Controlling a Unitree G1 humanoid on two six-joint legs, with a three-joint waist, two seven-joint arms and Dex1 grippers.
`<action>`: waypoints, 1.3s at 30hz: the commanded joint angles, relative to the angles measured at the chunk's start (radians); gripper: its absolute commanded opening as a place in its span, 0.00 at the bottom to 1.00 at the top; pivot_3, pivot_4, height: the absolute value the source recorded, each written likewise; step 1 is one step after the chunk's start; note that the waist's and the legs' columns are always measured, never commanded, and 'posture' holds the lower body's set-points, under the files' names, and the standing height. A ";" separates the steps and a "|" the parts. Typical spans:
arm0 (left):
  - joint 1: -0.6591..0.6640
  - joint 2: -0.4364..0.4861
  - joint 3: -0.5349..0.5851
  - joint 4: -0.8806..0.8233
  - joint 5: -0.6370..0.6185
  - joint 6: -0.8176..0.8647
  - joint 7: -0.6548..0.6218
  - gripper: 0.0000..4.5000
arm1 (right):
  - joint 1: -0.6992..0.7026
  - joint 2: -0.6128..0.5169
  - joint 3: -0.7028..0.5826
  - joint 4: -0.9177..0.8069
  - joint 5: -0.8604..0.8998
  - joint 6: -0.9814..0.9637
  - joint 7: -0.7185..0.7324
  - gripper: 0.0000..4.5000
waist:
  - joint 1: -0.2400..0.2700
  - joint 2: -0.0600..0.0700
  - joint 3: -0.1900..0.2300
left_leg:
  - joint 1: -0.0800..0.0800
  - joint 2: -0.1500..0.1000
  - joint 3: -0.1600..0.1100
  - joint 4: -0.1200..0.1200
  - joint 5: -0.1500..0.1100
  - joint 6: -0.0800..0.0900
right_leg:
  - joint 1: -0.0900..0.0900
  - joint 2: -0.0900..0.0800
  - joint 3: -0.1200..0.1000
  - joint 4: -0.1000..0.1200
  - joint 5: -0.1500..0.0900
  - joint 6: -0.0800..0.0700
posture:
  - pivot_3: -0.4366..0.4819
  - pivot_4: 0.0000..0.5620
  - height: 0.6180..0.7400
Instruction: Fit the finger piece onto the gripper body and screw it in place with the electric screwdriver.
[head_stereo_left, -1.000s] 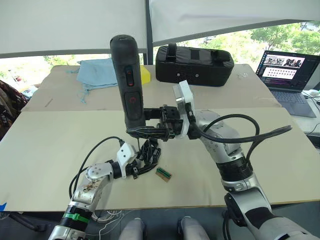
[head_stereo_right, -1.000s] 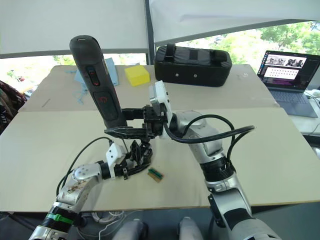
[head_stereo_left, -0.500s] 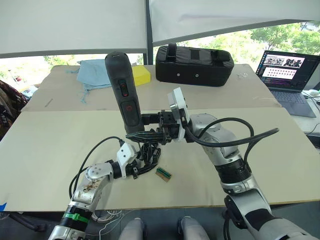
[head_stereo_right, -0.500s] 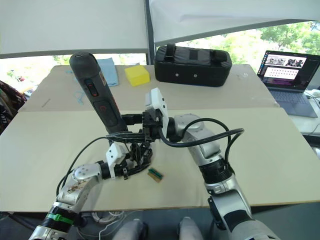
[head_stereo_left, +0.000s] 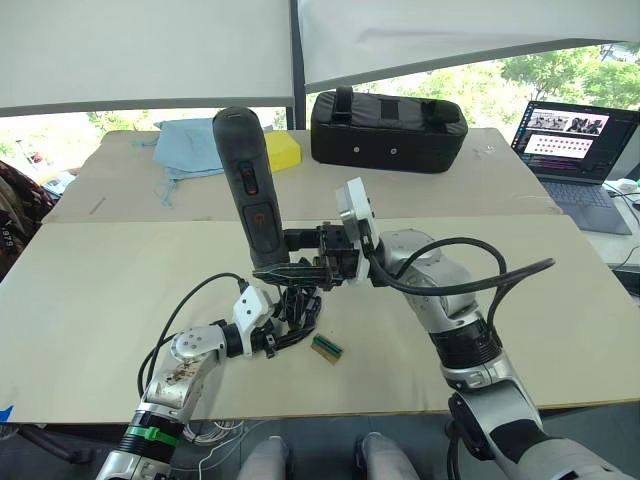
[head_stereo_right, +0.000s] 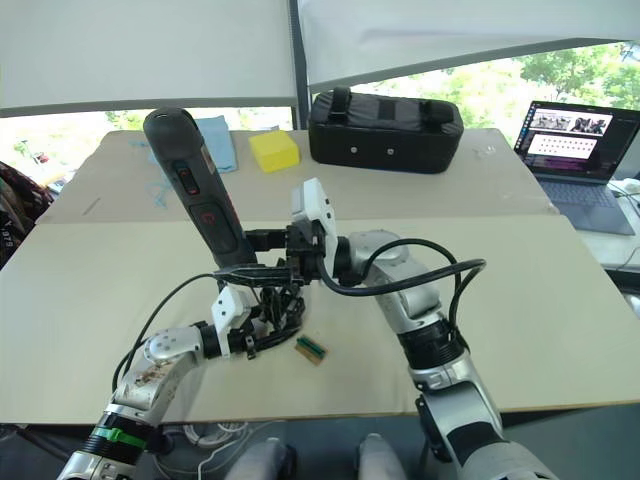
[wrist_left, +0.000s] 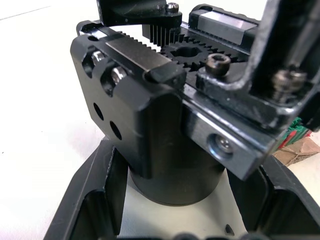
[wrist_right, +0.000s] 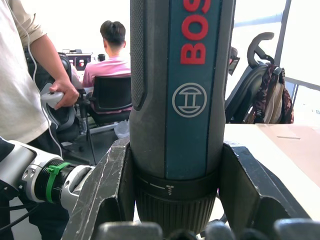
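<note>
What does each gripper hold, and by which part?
Right gripper: the electric screwdriver, near its lower end. Left gripper: the gripper body, around its round base.

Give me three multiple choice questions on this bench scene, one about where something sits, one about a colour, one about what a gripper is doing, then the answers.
1. Where does the small green-and-brown block lie?
A. on the table just right of the gripper body
B. on the laptop
C. on top of the black bag

2. What colour is the cloth at the table's far left?
A. red
B. light blue
C. black

3. What is the right gripper doing?
A. hanging open with nothing in it
B. clamped on the electric screwdriver
C. pinching the cloth

Answers:
1. A: it rests on the tabletop beside the gripper body, which the left gripper holds.
2. B: it is pale blue.
3. B: its fingers flank the electric screwdriver.
</note>
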 joint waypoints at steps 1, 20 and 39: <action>0.027 0.005 -0.017 0.018 0.013 0.019 -0.009 0.51 | 0.005 0.006 -0.021 -0.005 -0.002 -0.042 -0.008 0.42 | 0.000 0.000 0.000 | 0.000 0.000 0.000 0.000 0.000 0.000 | 0.000 0.000 0.000 0.000 0.000 0.000 | 0.48 0.27 1.00; 0.027 0.008 -0.016 0.023 0.014 0.017 -0.013 0.51 | 0.074 -0.018 0.027 -0.004 -0.044 -0.018 -0.056 0.42 | 0.000 0.001 -0.004 | 0.002 0.000 0.000 0.000 0.000 0.000 | 0.002 0.000 0.000 0.000 0.000 0.000 | 0.48 0.27 1.00; 0.023 0.004 -0.013 0.030 0.014 0.014 -0.011 0.51 | 0.092 -0.059 0.109 0.020 -0.120 -0.022 -0.088 0.42 | -0.002 0.003 -0.008 | 0.017 0.001 0.000 -0.003 0.000 0.000 | 0.017 0.001 0.000 -0.003 -0.002 0.001 | 0.48 0.27 1.00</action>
